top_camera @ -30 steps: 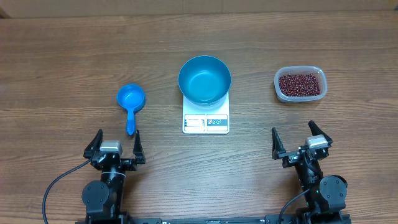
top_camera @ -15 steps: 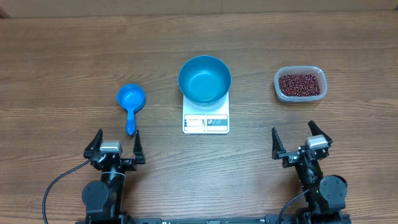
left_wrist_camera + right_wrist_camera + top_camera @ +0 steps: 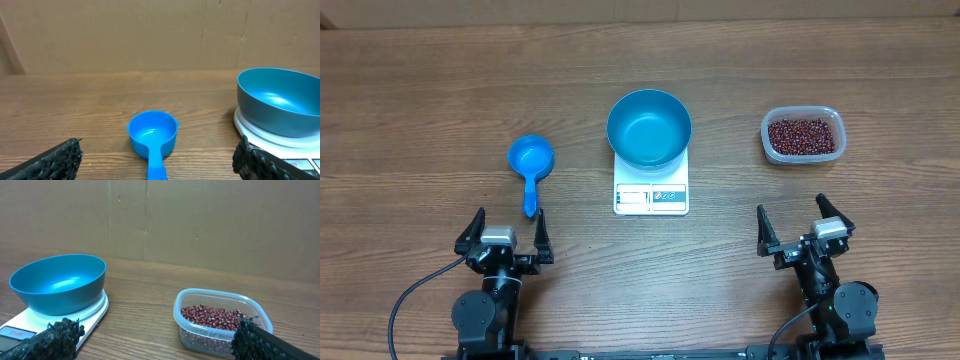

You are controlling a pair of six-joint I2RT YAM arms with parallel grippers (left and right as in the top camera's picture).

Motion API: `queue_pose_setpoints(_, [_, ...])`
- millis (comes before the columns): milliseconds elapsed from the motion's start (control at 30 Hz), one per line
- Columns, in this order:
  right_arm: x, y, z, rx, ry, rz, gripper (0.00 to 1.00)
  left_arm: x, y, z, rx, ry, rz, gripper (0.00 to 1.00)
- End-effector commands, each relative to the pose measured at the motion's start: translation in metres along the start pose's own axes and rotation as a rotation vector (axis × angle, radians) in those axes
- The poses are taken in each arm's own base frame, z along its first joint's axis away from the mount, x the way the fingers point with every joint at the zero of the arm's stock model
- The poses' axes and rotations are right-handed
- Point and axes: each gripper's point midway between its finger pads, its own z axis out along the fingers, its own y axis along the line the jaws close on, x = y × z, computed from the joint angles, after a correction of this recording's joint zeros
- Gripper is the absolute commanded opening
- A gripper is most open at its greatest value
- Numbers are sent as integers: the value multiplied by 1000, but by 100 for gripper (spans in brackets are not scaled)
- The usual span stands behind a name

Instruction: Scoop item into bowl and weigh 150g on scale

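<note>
My left jaws and right jaws stood wide apart, empty. The bowl (image 3: 649,127) sat on the scale (image 3: 651,199) ahead, between them; the beans (image 3: 804,136) lay in a tub (image 3: 765,140) ahead of my right jaws.

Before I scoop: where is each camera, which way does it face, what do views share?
Overhead: above the table, looking straight down at small blue scoop, round blue bowl on white scale, clear plastic tub of red-brown beans; both arms at bottom, jaws open.
Left wrist: low, facing forward at the scoop; own jaws in bottom corners.
Right wrist: low, forward at the tub; own jaws likewise.
Shared: both wrist views show bowl on scale.
</note>
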Motion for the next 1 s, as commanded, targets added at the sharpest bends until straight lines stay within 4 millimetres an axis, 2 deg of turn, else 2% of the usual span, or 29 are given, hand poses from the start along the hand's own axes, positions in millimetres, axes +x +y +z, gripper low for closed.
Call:
queue_pose_setpoints(0, [2, 0, 0, -2, -4, -15, 100, 1, 3, 0, -16, 1, -10, 100])
queue_pose_setpoints(733, [2, 0, 0, -2, -3, -15, 100, -2, -2, -3, 11, 19, -49, 100])
queue_pose_setpoints(967, [2, 0, 0, -2, -3, -15, 100, -26, -2, -15, 7, 40, -31, 99])
